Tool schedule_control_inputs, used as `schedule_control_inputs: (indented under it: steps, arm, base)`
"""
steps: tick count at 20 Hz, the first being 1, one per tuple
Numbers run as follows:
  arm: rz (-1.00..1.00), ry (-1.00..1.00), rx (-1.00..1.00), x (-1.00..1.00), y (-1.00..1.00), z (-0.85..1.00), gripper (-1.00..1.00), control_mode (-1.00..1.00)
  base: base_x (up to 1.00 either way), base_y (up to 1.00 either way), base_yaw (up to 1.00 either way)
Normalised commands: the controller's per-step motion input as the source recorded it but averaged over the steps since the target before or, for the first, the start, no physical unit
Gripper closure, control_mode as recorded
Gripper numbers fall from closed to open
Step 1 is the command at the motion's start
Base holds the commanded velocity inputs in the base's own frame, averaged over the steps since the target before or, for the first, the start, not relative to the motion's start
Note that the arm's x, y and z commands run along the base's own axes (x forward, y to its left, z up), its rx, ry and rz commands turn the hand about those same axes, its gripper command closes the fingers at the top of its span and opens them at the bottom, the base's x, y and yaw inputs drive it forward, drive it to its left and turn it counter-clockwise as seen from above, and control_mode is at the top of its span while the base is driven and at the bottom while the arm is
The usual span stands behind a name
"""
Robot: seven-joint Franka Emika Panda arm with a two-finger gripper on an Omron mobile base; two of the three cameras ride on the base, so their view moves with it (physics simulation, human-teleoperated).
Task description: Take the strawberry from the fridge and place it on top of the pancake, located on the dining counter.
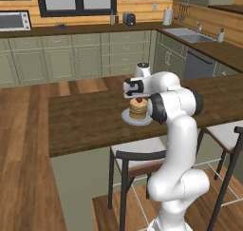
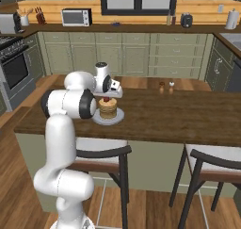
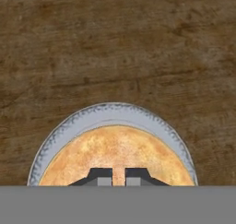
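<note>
The strawberry [image 1: 138, 101] sits dark red right on top of the pancake stack [image 1: 138, 111], tucked directly beneath the gripper [image 1: 138, 98]. From the right base view the same red fruit [image 2: 107, 100] shows between the hand and the golden stack [image 2: 108, 110]. Whether the fingers are touching it, I cannot tell from either side.

In the hand view the fingertips [image 3: 100, 176] stand nearly pressed together, just a thin slit between them, looking straight down on the round orange-brown pancake top [image 3: 117, 149]. The strawberry itself is hidden there.

The stack rests on a pale grey plate [image 3: 69, 126], whose rim curves around it, and the plate lies on the dining counter [image 1: 85, 120], dark wood grain all around. The arm [image 1: 178, 130] bends over the counter's near edge. Two dark-framed chairs [image 2: 106, 159] stand tucked against the counter on the robot's side. Farther along the countertop, two small shakers [image 2: 166, 86] stand well apart from the plate. Beyond, green base cabinets [image 2: 117, 53] run under a window.
</note>
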Motion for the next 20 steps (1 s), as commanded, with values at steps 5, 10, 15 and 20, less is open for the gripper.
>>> schedule_control_inputs:
  steps: [5,10,15,20]
  arm:
    - [0.0,0.0,0.0,0.02,0.0,0.0,-1.0,-1.0]
    - [0.05,-0.03,0.0,0.17,0.0,0.08,-1.0,-1.0]
    - [0.01,-0.09,-0.06,-0.12,0.0,0.62,-1.0,-1.0]
    - [0.0,-0.08,-0.03,-0.76,0.09,0.81,-1.0,-1.0]
  base:
    - [0.0,0.0,0.0]
    - [0.0,0.0,0.0]
    - [0.0,0.0,0.0]
    - [0.0,0.0,0.0]
